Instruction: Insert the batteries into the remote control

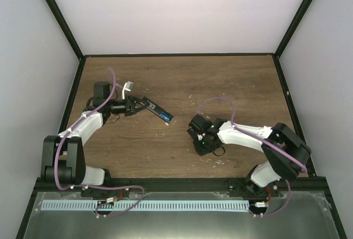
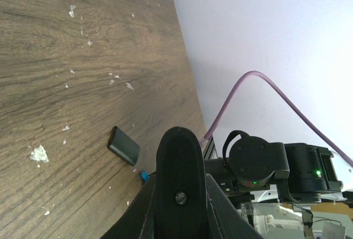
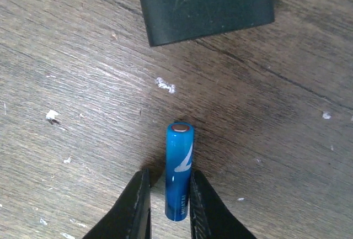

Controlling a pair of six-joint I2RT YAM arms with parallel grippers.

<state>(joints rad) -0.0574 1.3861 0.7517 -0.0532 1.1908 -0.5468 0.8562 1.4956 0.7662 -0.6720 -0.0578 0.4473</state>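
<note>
Your left gripper (image 1: 137,106) is on the left side of the table (image 1: 220,79), clamped tight on one end of the remote control (image 1: 157,111). The remote slants out of the jaws toward the right and a little nearer. A blue patch (image 1: 166,118) shows at its free end, too small to say more. Your right gripper (image 1: 202,141) is down at the wood right of centre, nearer the arms' bases and well apart from the remote. Its wrist view shows one battery (image 3: 179,173) lying flat on the table with its near end between the fingers (image 3: 138,211). The jaws are drawn in close: one finger is against the blue casing, while a dark sliver shows beside the other, so it is not gripped yet. A flat black piece (image 3: 204,4) lies just beyond the battery's far tip, not touching it.
</note>
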